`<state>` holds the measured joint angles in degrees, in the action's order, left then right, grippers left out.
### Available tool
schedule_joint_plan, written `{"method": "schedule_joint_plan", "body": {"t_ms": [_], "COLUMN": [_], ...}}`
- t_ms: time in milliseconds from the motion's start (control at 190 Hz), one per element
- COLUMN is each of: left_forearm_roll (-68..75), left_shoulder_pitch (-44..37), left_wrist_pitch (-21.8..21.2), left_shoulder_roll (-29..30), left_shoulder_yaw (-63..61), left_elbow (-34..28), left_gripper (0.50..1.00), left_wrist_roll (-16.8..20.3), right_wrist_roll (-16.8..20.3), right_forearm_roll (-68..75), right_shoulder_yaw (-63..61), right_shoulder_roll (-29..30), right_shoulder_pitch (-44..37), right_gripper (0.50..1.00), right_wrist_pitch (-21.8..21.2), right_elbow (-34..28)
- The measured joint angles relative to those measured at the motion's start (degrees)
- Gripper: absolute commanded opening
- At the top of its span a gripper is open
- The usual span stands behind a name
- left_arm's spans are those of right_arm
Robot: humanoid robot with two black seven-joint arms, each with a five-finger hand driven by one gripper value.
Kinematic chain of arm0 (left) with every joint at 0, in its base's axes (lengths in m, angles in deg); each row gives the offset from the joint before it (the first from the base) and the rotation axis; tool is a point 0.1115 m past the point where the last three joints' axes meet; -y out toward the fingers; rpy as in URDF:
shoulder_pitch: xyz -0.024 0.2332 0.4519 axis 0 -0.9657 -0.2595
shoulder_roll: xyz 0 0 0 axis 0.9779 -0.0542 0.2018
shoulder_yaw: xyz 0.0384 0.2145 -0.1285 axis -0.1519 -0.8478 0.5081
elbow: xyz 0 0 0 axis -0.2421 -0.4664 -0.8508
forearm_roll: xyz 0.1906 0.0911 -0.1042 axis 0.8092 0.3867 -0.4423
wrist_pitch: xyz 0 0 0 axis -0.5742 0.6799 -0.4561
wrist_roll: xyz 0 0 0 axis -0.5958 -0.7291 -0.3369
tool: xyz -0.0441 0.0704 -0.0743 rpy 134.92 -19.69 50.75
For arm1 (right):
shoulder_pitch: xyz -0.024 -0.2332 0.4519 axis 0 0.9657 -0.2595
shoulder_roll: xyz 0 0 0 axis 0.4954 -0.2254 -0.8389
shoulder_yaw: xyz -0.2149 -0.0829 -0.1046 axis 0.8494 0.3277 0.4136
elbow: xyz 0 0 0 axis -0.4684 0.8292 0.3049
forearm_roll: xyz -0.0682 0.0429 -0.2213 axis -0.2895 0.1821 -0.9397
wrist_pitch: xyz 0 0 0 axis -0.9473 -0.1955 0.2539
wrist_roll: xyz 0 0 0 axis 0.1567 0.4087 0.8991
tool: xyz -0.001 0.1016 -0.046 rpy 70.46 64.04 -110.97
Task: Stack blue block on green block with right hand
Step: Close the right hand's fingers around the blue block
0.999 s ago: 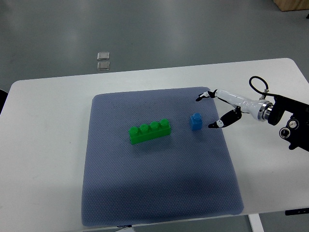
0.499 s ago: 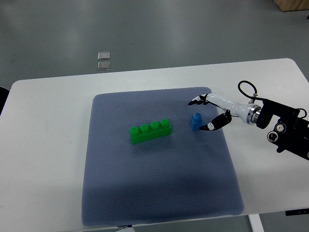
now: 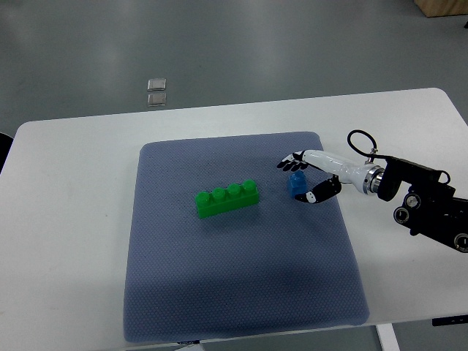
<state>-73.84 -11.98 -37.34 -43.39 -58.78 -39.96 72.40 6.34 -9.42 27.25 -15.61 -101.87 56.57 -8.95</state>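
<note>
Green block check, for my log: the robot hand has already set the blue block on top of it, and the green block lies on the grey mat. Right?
Not quite. In the top view the blue block is not on the green block; it sits on the grey mat to the green block's right, with the right robot hand open around it. The green block does lie on the mat.

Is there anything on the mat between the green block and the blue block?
No. In the top view, only bare grey mat lies between the green block and the blue block.
</note>
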Motion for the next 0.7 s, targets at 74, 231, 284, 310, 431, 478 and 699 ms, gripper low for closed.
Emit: {"method": "schedule_joint_plan", "body": {"t_ms": [74, 231, 284, 310, 431, 478, 699], "left_forearm_roll": [0.0, 0.0, 0.0, 0.0, 0.0, 0.0, 0.0], "left_shoulder_pitch": [0.0, 0.0, 0.0, 0.0, 0.0, 0.0, 0.0], "left_wrist_pitch": [0.0, 0.0, 0.0, 0.0, 0.0, 0.0, 0.0], "left_shoulder_roll": [0.0, 0.0, 0.0, 0.0, 0.0, 0.0, 0.0], "left_shoulder_yaw": [0.0, 0.0, 0.0, 0.0, 0.0, 0.0, 0.0], "left_elbow": [0.0, 0.0, 0.0, 0.0, 0.0, 0.0, 0.0], "left_gripper": [1.0, 1.0, 1.0, 1.0, 1.0, 1.0, 1.0], "left_wrist_roll": [0.0, 0.0, 0.0, 0.0, 0.0, 0.0, 0.0], "right_wrist_roll": [0.0, -0.1, -0.1, -0.1, -0.1, -0.1, 0.0], "right_forearm_roll": [-1.0, -2.8, -3.6, -3.9, -4.7, -5.0, -5.9], "right_shoulder_yaw": [0.0, 0.1, 0.1, 0.2, 0.7, 0.9, 2.3], "right_shoulder_roll": [0.0, -0.5, -0.6, -0.7, -0.9, -0.9, -0.9], "right_shoulder_pitch": [0.0, -0.1, -0.5, -0.7, -1.2, -1.4, -2.0], "right_gripper": [0.764, 0.764, 0.764, 0.764, 0.764, 0.764, 0.727], "right_wrist_pitch": [0.3, 0.6, 0.6, 0.6, 0.4, 0.3, 0.3], "right_elbow": [0.3, 0.4, 0.4, 0.4, 0.4, 0.4, 0.2]}}
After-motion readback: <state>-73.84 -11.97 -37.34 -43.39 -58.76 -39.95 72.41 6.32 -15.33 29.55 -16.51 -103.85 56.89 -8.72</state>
